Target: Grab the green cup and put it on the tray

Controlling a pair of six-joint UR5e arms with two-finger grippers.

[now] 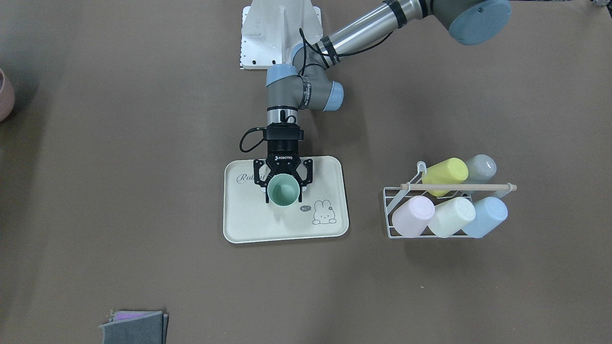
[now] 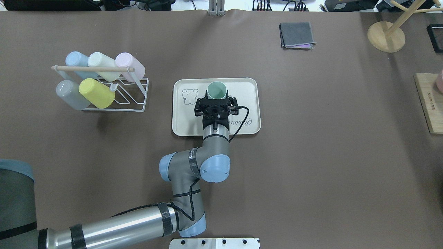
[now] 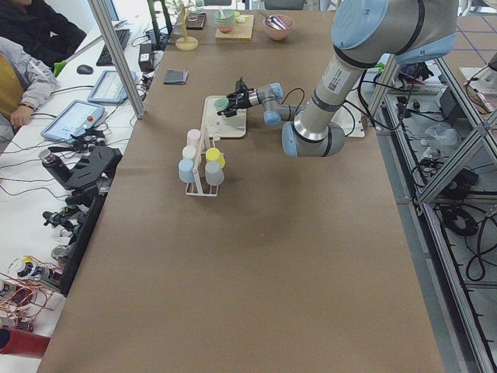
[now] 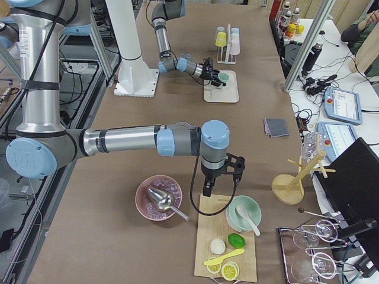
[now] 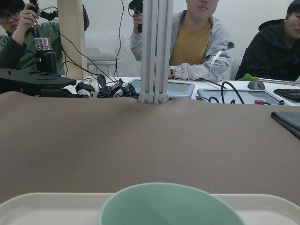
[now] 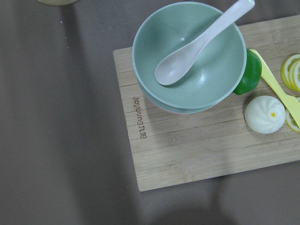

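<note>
The green cup (image 1: 283, 189) stands upright, mouth up, on the cream tray (image 1: 248, 224) near its "Rabbit" script. It also shows in the overhead view (image 2: 217, 90) and at the bottom of the left wrist view (image 5: 168, 206). My left gripper (image 1: 283, 185) lies level over the tray (image 2: 183, 121). Its fingers stand on either side of the cup, spread a little wider than the rim, so it looks open. My right gripper (image 4: 220, 177) hangs far off over a wooden board; it is open.
A white wire rack (image 1: 449, 200) of several pastel cups, one bright yellow-green (image 1: 447, 172), stands beside the tray. A folded grey cloth (image 1: 134, 327) lies near the far edge. Under the right wrist, a green bowl with a spoon (image 6: 190, 56) sits on the board (image 6: 187, 150).
</note>
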